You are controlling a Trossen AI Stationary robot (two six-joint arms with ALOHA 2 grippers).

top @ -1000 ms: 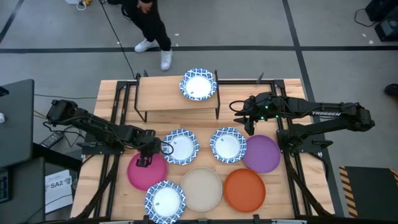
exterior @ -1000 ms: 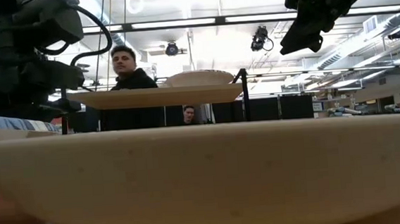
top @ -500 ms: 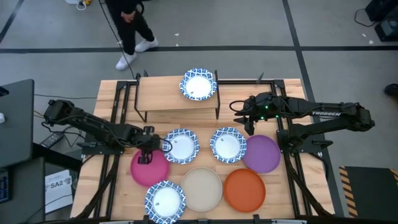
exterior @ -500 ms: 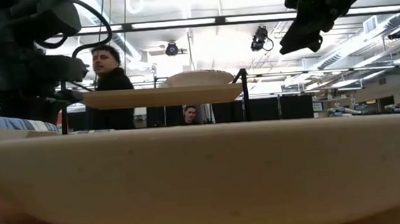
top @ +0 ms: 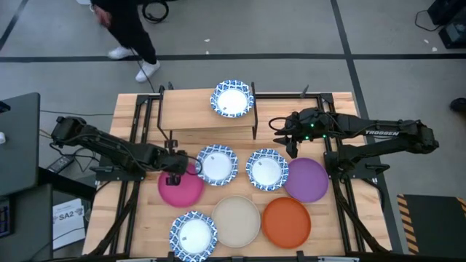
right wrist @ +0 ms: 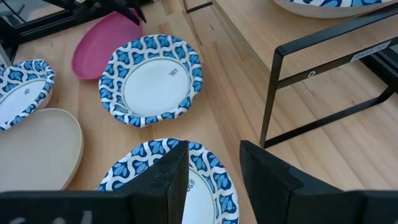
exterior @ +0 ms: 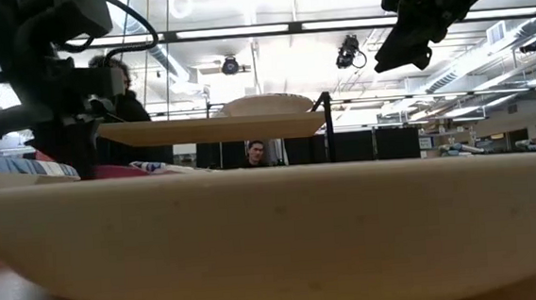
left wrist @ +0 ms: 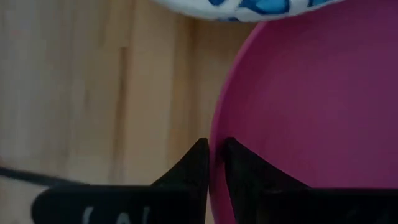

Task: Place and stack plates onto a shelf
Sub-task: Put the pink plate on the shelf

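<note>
Step in hand: pickup of the pink plate (top: 182, 188) by the left tool (top: 173, 177). The wrist view shows its two fingers (left wrist: 198, 163) pinched narrow on the plate's rim, one on each face, so the plate is gripped at its edge nearest the shelf. In the low view the plate appears tilted, its gripped edge raised (whether the opposite edge rests on the surface cannot be told). It lies just beside a blue-rimmed plate (top: 216, 164), which overlaps or touches it.

The shelf (top: 189, 110) stands at the far edge of the surface and carries one blue-rimmed plate (top: 232, 99) at its right end; its left half is bare. Seven plates are off it.

The right tool (top: 291, 137) hangs above the surface by the shelf's right leg, its fingers partly apart, holding nothing.

Next move, in my judgement: raise the pink plate clear of its neighbour and above shelf height, carry it to the far edge, and set it flat on the shelf.
</note>
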